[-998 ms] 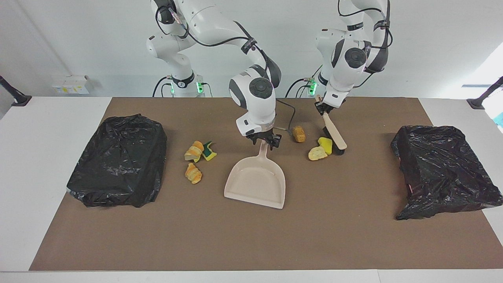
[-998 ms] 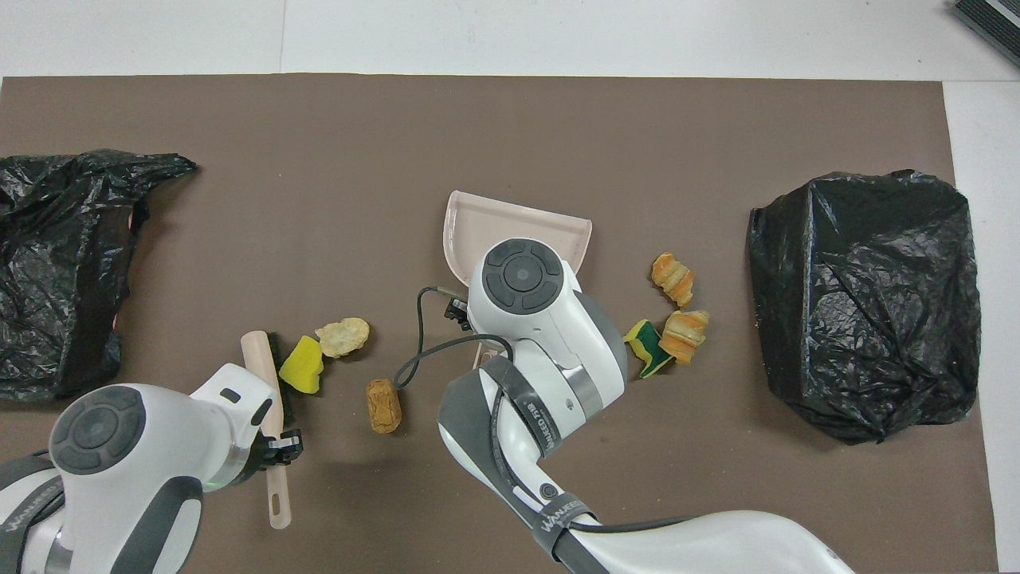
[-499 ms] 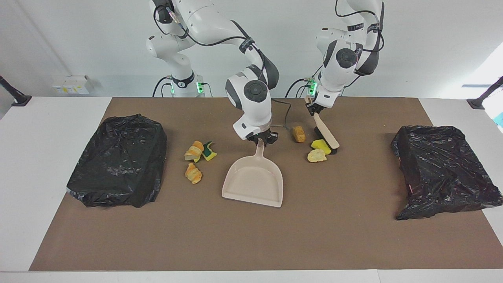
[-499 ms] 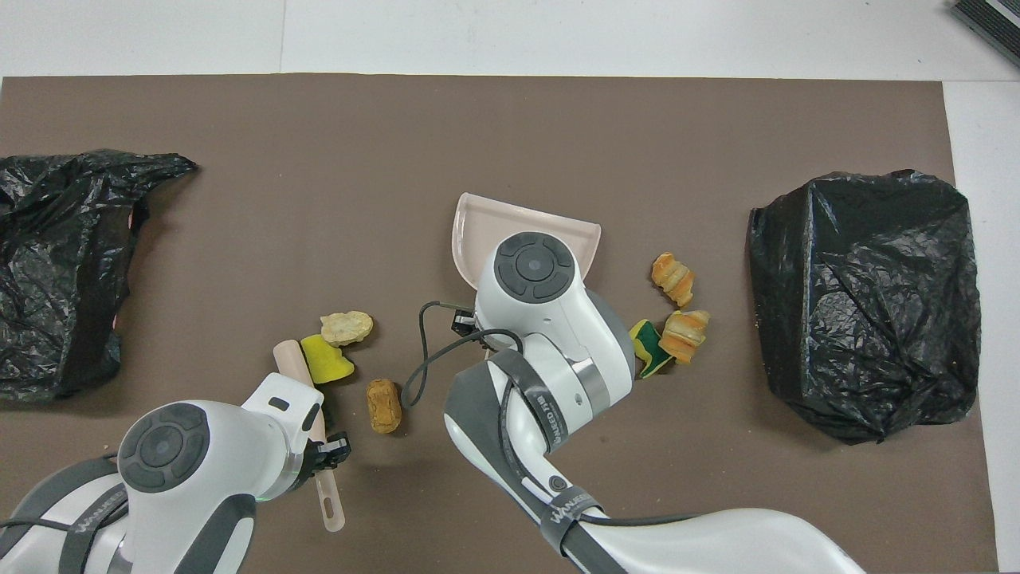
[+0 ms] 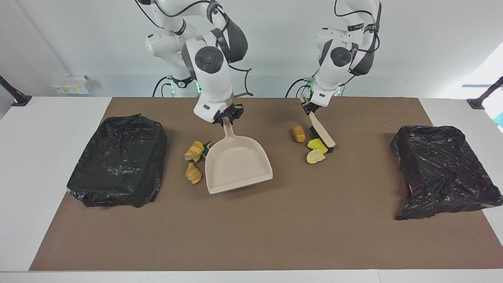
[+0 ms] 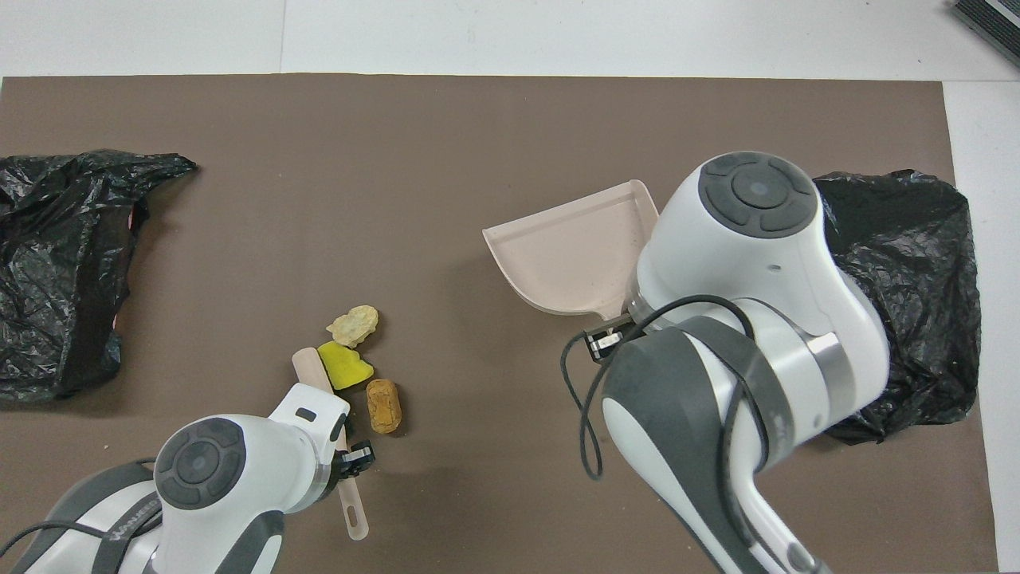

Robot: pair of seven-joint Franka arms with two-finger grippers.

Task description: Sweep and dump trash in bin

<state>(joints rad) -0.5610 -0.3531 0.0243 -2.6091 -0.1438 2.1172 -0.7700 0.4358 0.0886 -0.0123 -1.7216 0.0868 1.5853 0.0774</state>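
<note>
Overhead view: smooth beige scoop-shaped dustpan [image 6: 570, 255]

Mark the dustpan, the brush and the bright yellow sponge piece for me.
dustpan [image 5: 237, 163], facing view, on the flat inside of its scoop.
brush [image 5: 323, 132], facing view, on the pale wooden back above the bristles.
yellow sponge piece [image 6: 344, 367], overhead view, on its top face.

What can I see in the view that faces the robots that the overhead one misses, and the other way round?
Only the facing view shows three scraps beside the dustpan; the overhead hides them under the right arm. The overhead adds nothing of its own. Both show the right gripper holding the dustpan's handle, the left gripper holding the brush against three more scraps, and both black bags.
</note>
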